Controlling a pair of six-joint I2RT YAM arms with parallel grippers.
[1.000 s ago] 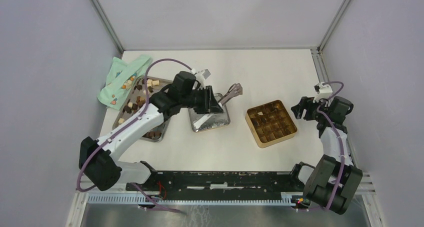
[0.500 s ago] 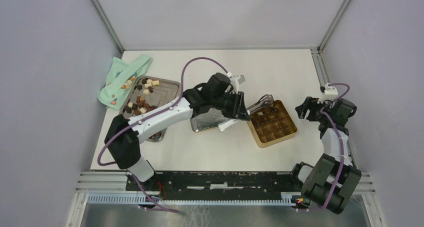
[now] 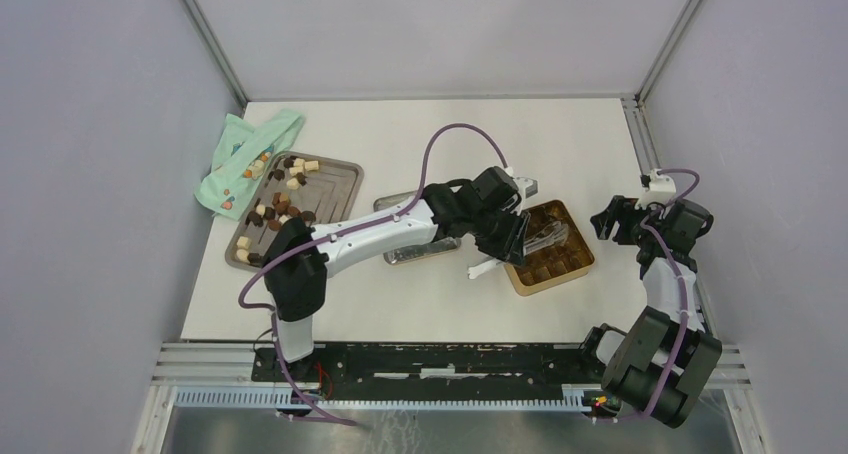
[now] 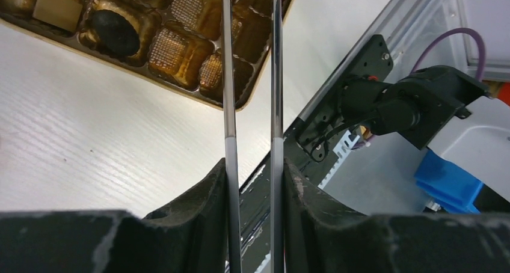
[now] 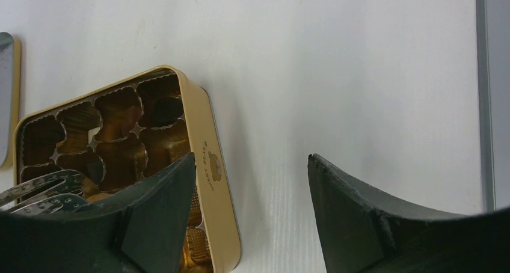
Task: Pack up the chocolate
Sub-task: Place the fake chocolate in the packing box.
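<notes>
Movement comes first: within a second the left arm [image 3: 380, 229] swings from the trays left of centre across to the gold tin [image 3: 560, 280], right of centre in the overhead view. The left gripper [image 3: 515, 239] is clamped on long metal tweezers [image 3: 548, 236], and their prongs now reach over the tin's compartments. In the left wrist view the two prongs stand parted where they leave the fingers. Their tips run off the top of the frame, so it is impossible to tell whether a piece sits between them. The right gripper [image 3: 612, 219] waits at the right edge, hardly shifted, its fingers apart with only bare table between them.

Most of the chocolate [image 3: 280, 199] lies loose on the large steel tray [image 3: 335, 179] at upper left. A few pieces sit in the tin, among them a dark round piece [image 4: 115, 32] and a tan square [image 4: 53, 9]. Most compartments look empty. This appears to be the delivery part of one trip, with packing at an early stage.

Plain grey walls [image 3: 100, 124] enclose the room on three sides. The table [image 3: 450, 134] is white. A smaller steel tray [image 3: 410, 257] lies at centre, partly under the arm. A pale green bag [image 3: 235, 164] rests at far left, and a metal rail [image 3: 450, 359] runs along the bottom edge.
</notes>
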